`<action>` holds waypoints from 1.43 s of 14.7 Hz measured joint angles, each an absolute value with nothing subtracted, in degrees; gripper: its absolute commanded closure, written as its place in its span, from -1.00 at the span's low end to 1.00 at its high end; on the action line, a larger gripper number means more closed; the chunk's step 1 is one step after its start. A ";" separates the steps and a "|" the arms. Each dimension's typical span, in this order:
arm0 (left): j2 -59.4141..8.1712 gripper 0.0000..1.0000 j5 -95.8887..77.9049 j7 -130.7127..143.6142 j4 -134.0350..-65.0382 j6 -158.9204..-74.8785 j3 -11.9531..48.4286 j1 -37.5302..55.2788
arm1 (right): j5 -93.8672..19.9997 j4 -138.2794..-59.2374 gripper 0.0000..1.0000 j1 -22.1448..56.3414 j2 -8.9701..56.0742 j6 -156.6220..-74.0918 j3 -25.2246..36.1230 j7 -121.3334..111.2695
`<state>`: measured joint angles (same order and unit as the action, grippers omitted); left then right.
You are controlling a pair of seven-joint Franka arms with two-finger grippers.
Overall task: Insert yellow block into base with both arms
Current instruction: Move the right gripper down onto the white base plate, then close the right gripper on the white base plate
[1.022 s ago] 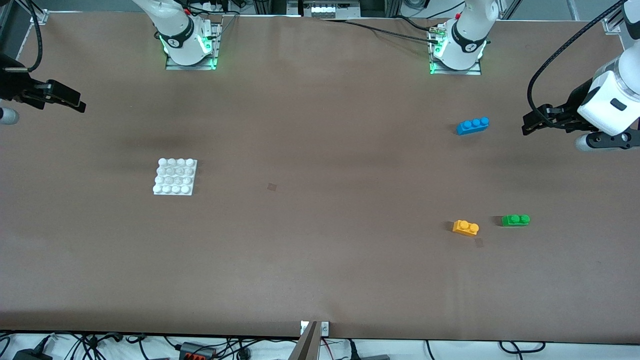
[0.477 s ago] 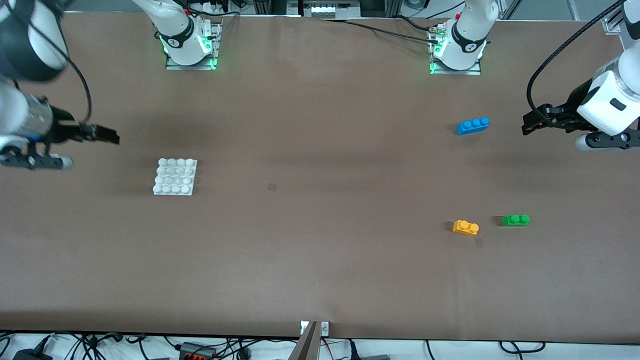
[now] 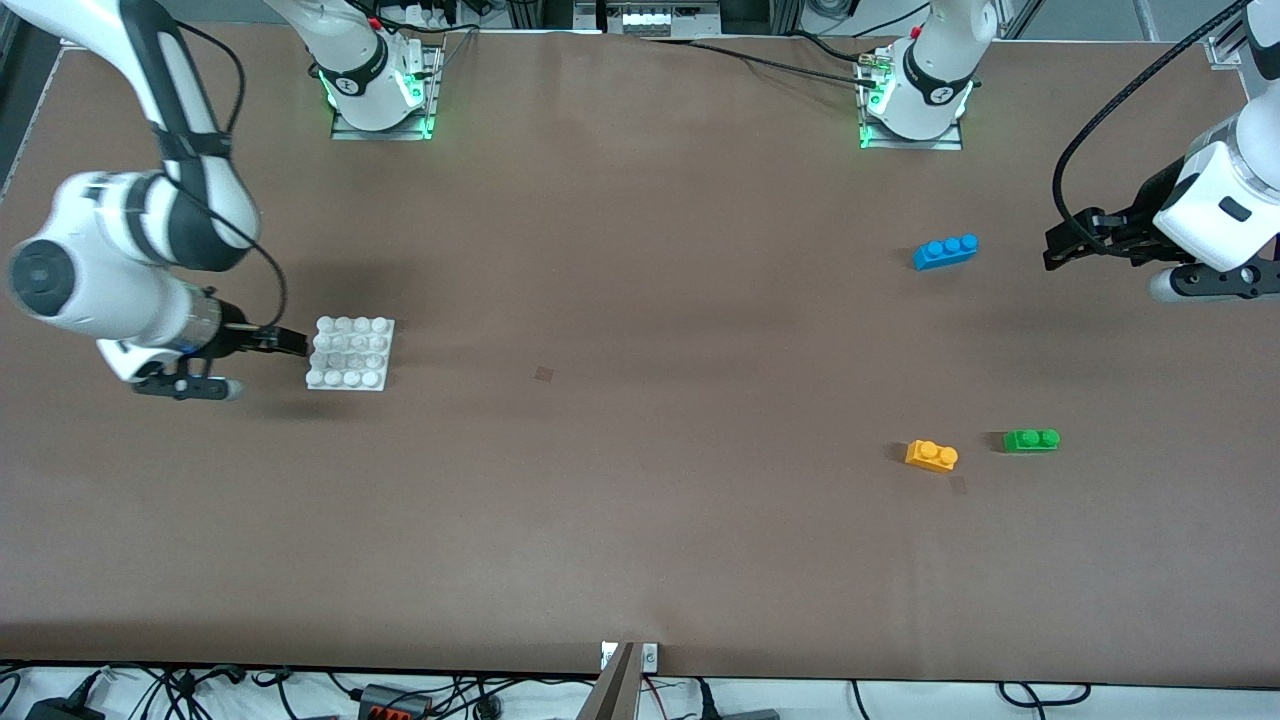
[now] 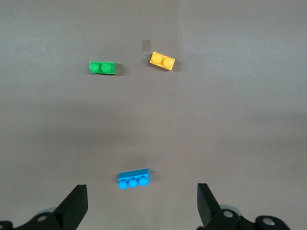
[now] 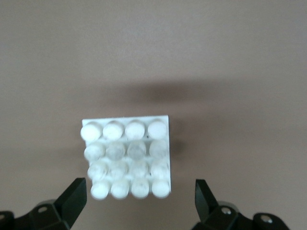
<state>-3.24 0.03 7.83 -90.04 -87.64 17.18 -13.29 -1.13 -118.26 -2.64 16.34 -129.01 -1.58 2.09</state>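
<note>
Right gripper [image 3: 290, 343]: it is being lowered toward the base, still well above the table, on the side toward the right arm's end of the table; its fingers [image 5: 72, 201] are being kept wide apart and nothing is being gripped. In the right wrist view the plate is being framed between the two fingertips, with no contact being shown.

Base [image 3: 350, 353]: the white studded plate is lying flat on the table, toward the right arm's end; no brick is being carried on it.

Left gripper [image 3: 1062, 246]: it is being held up over the table at the left arm's end, near the blue block; its fingers [image 4: 74, 206] are being kept spread, with nothing between them.

Yellow block [image 3: 931, 456]: it is lying on the table toward the left arm's end, well apart from the base and from both grippers, studs up.

Green block [image 3: 1031, 440]: it is lying just beside the yellow block, toward the left arm's end.

Blue block [image 3: 945, 250]: it is lying farther from the front camera than the yellow block, untouched.
</note>
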 measured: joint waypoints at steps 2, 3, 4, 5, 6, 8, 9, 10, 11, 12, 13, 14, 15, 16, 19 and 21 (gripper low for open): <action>-3.24 -1.00 0.03 7.82 -90.05 -87.64 17.18 -13.29 | -1.13 -123.60 -1.00 -2.03 16.30 -136.07 -1.68 2.10; -3.24 -1.00 0.03 7.82 -90.05 -87.64 17.17 -13.29 | -1.13 -125.36 -1.00 -1.67 16.34 -138.00 -1.71 2.11; -3.24 -1.00 0.03 7.82 -90.05 -87.64 17.18 -13.29 | -1.13 -126.48 -1.00 -1.39 16.50 -138.79 -1.71 2.13; -3.24 -1.00 0.03 7.82 -90.05 -87.64 17.18 -13.29 | -1.13 -127.07 -1.00 -1.26 16.87 -139.16 -1.71 2.14; -3.24 -1.00 0.03 7.81 -90.05 -87.64 17.17 -13.29 | -1.13 -127.29 -1.00 -1.20 17.34 -139.58 -1.71 2.15; -3.24 -1.00 0.03 7.79 -90.06 -87.64 17.18 -13.29 | -1.13 -127.32 -1.00 -0.55 18.17 -141.16 -1.74 2.15; -3.24 -1.00 0.03 7.72 -90.06 -87.64 17.18 -13.29 | -1.13 -127.32 -1.00 -0.03 18.58 -141.91 -1.74 2.15; -3.24 -1.00 0.03 7.50 -90.06 -87.64 17.18 -13.29 | -1.13 -127.32 -1.00 0.37 19.09 -142.79 -1.75 2.19; -3.24 -1.00 0.03 7.33 -90.07 -87.64 17.17 -13.29 | -1.13 -127.32 -1.00 0.53 19.60 -143.45 -1.75 2.21; -3.25 -1.00 0.03 7.23 -90.07 -87.64 17.17 -13.30 | -1.13 -127.32 -1.00 0.54 20.03 -143.82 -1.74 2.21; -3.25 -1.00 0.03 7.16 -90.07 -87.64 17.17 -13.30 | -1.13 -127.32 -1.00 0.54 20.32 -144.02 -1.71 2.21; -3.25 -1.00 0.03 7.12 -90.07 -87.64 17.17 -13.30 | -1.13 -127.32 -1.00 0.54 20.50 -144.11 -1.70 2.21; -3.25 -1.00 0.03 7.09 -90.07 -87.64 17.17 -13.30 | -1.13 -127.32 -1.00 0.55 20.63 -144.17 -1.71 2.21; -3.25 -1.00 0.03 7.06 -90.07 -87.64 17.16 -13.31 | -1.13 -127.32 -1.00 0.55 20.72 -144.26 -1.71 2.21; -3.25 -1.00 0.03 6.96 -90.08 -87.64 17.13 -13.32 | -1.12 -127.32 -0.72 0.60 20.81 -144.59 -1.71 2.21; -3.25 -1.00 0.03 6.90 -90.08 -87.64 17.13 -13.32 | -1.10 -127.32 -0.61 0.67 20.84 -144.67 -1.71 2.21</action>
